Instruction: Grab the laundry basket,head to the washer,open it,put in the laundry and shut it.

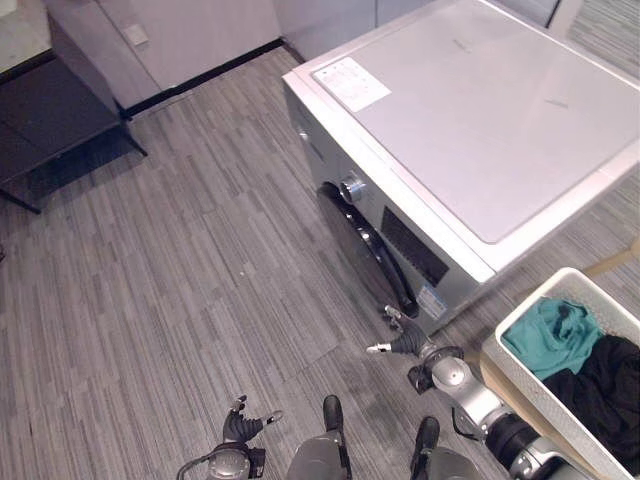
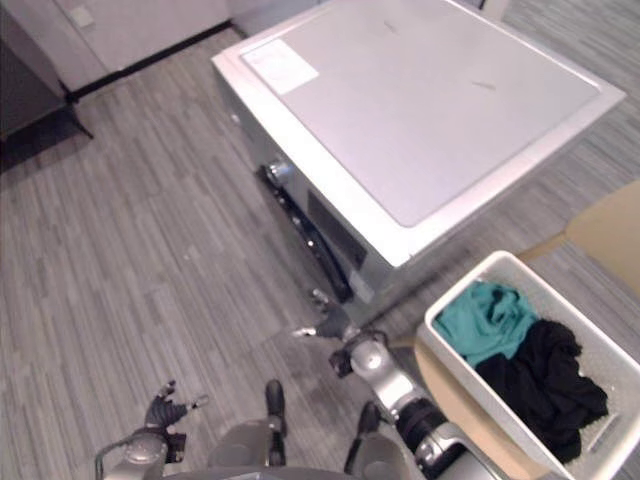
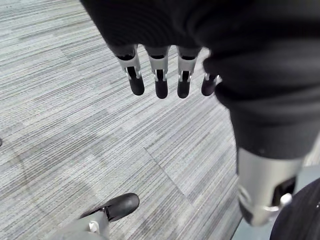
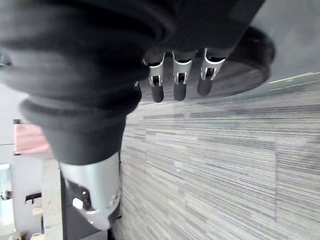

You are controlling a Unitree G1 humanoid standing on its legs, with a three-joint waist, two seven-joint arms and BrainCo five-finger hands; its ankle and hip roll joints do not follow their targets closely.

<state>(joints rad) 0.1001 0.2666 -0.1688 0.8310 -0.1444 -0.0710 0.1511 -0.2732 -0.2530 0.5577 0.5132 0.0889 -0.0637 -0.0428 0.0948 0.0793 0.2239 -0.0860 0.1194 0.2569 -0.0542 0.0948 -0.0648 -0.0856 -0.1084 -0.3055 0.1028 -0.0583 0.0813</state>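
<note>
The silver-grey washer stands at the right, its dark round door shut against its front. A white laundry basket sits at the lower right on a tan surface, with a teal cloth and black clothes in it. My right hand is open low in front of the washer, just below the door's lower edge and left of the basket, touching neither. In the right wrist view its straight fingers point toward the dark door. My left hand hangs open over the carpet.
A low dark table stands at the upper left against a grey wall with a black baseboard. Grey striped carpet spreads left of the washer. The tan surface under the basket reaches past the washer's right corner.
</note>
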